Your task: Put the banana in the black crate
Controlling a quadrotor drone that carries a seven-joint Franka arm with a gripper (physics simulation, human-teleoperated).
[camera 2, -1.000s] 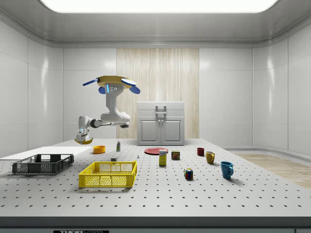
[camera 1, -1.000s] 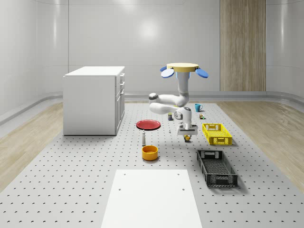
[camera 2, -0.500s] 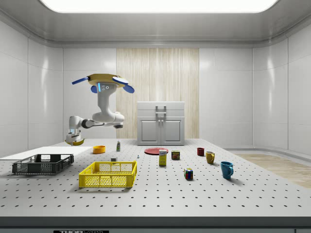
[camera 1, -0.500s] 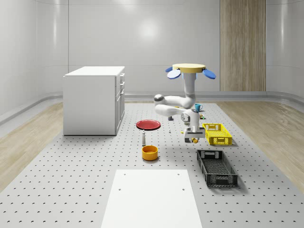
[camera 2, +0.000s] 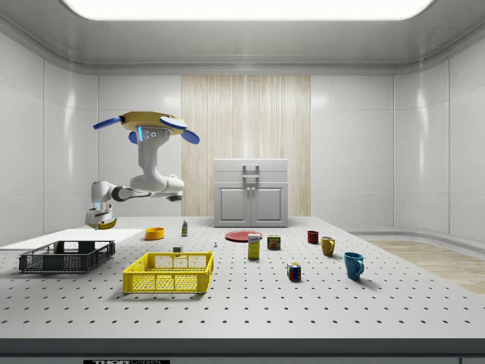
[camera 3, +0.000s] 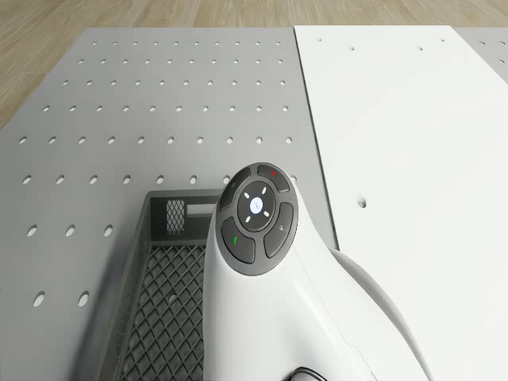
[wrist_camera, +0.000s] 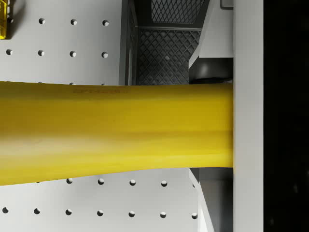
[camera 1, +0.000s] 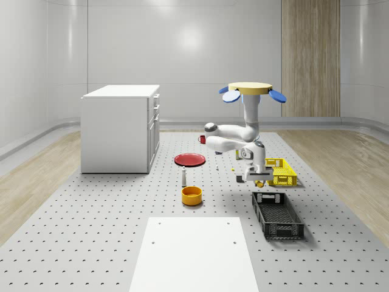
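The yellow banana (camera 1: 260,182) hangs in the air with my gripper (camera 1: 258,178) shut on it. It is just above the far end of the black mesh crate (camera 1: 277,214), which lies on the perforated table. From the side, the banana (camera 2: 106,224) and gripper (camera 2: 98,220) sit higher than the crate (camera 2: 67,256), apart from it. The wrist view has the banana (wrist_camera: 116,133) crossing in front of the crate (wrist_camera: 166,48) below, held against one finger (wrist_camera: 246,121). The drone (camera 1: 250,89) hovers above the table behind the crate, its arm reaching down and forward.
A yellow crate (camera 1: 281,172) stands just behind the black one. An orange bowl (camera 1: 191,194), a small bottle (camera 1: 183,177) and a red plate (camera 1: 189,159) lie toward the whole-scene view's left. A white cabinet (camera 1: 120,128) stands far left, and a white sheet (camera 1: 194,252) covers the near table.
The drone and arm have shifted toward the whole-scene view's right and nearer, carrying the banana from beside the yellow crate to above the black crate's far end.
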